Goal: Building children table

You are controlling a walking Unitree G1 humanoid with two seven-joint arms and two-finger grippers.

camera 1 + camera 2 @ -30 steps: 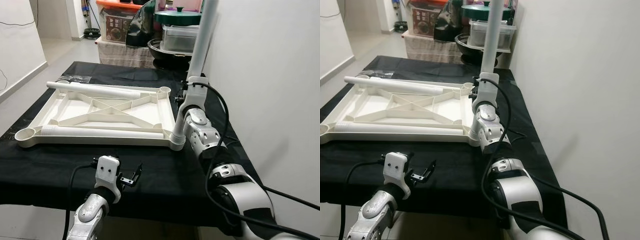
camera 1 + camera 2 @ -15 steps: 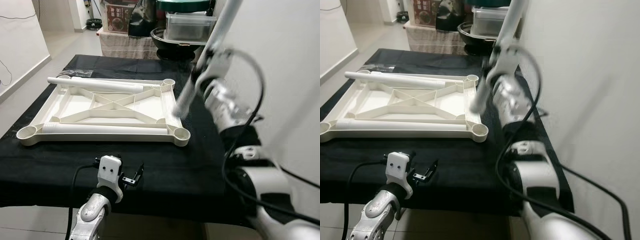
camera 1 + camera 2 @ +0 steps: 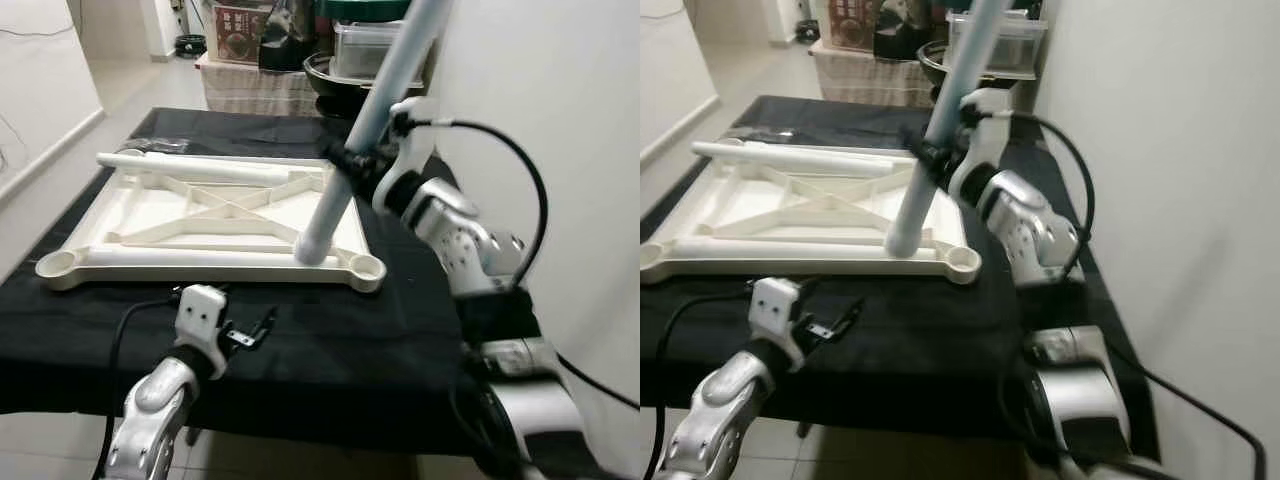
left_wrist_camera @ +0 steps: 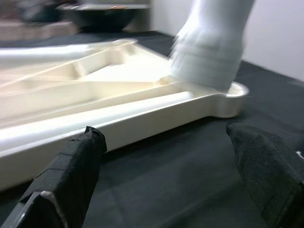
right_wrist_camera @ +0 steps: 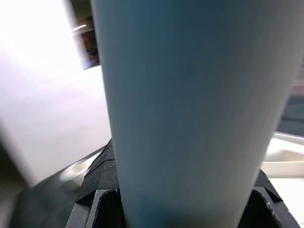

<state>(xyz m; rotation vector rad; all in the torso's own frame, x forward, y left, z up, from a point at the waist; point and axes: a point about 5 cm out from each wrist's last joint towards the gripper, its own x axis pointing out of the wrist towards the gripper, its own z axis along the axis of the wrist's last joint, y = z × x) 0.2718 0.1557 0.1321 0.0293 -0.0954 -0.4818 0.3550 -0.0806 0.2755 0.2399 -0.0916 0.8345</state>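
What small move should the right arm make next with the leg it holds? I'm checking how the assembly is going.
Probably bring the table leg's lower end toward the front, to the left gripper. The right gripper clamps it tilted, with the end hanging over the tabletop frame beside the near right corner socket.

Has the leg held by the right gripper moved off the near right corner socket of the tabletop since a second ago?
Yes. The leg was seated in the corner socket; now its lower end hangs tilted, left of it, over the tabletop, in the right gripper.

A black-draped table [image 3: 400, 340] fills mid-frame; a white wall [image 3: 560, 120] stands right, grey floor [image 3: 60, 150] upper left, cluttered containers [image 3: 300, 40] behind.
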